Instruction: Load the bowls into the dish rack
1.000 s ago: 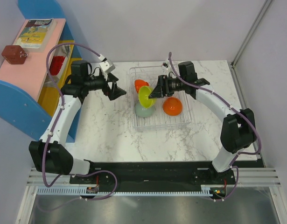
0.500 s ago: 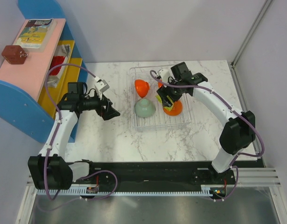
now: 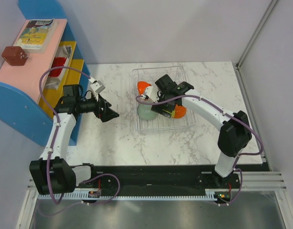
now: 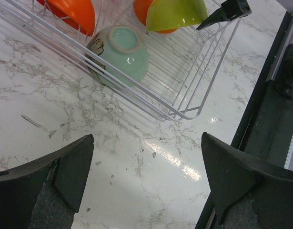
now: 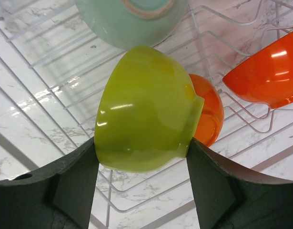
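Robot lab cell: marble-print table (image 3: pixel 117 138) boxed in by plain grey walls (image 3: pixel 184 28), arms (image 3: pixel 208 107) bolted to an aluminium rail (image 3: pixel 156 194), exposed purple cables (image 3: pixel 60 68), toy-coloured shelf (image 3: pixel 32 71).

The rack (image 3: pixel 158 125) is placed far-centre on the table (image 3: pixel 117 136); bowls (image 3: pixel 146 113) are kept inside it; a shelf (image 3: pixel 22 76) is stood left.

Left of white marbled table (image 3: pixel 117 138): shelf unit (image 3: pixel 27 71), blue sides, pink top. Lying on top: picture book (image 3: pixel 35 32) at far end, dark red boxy item (image 3: pixel 14 55) nearer. Inside yellow compartment: red contents (image 3: pixel 60 63), unclear.
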Controlling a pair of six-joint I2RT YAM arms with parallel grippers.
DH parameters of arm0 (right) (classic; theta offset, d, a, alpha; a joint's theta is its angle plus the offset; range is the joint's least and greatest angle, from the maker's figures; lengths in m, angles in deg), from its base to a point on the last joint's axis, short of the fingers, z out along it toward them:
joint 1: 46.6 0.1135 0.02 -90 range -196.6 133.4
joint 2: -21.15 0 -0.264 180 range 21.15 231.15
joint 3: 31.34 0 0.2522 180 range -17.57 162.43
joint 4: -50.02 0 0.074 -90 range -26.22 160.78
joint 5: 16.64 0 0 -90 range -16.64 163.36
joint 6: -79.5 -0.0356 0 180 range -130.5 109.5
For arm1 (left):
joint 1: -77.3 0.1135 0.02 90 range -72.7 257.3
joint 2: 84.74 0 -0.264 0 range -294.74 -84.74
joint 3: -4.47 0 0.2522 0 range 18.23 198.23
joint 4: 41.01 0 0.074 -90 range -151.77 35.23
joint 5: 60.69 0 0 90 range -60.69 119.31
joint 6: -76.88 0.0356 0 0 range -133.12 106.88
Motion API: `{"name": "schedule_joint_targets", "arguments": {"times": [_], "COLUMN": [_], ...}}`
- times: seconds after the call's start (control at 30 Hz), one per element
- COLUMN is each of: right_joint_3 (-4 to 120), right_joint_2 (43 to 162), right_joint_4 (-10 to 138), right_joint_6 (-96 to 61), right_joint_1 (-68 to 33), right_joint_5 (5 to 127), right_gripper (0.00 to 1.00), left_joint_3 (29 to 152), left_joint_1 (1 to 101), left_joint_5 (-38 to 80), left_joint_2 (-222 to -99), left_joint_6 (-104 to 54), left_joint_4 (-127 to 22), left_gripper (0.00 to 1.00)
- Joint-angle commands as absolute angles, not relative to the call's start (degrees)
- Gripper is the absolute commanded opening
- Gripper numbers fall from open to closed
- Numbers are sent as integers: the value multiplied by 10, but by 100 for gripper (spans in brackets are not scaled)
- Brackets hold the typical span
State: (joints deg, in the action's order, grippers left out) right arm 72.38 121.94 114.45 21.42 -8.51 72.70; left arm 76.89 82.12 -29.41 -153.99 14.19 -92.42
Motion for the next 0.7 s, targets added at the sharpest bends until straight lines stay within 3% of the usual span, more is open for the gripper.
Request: {"name": "schedule_joint_targets", "arguments": {"times": [0.0, 0.67], "right_joint_3": [748, 740], "right_joint_2": [1242, 1297], "right_joint_4": [1141, 1151], "right_joint_6": [255, 349], "right_joint_1": [-75, -16], "right_joint_5": [788, 885], "right_gripper": [0, 2], "left_joint_3": [766, 768], "left_joint_1": [827, 828], "left_joint_5": [-318, -320], "left_joint_2": [-1532, -1539], "left_joint_6": [147, 147], "left_joint_4": [-923, -923], "left_gripper": [100, 100]}}
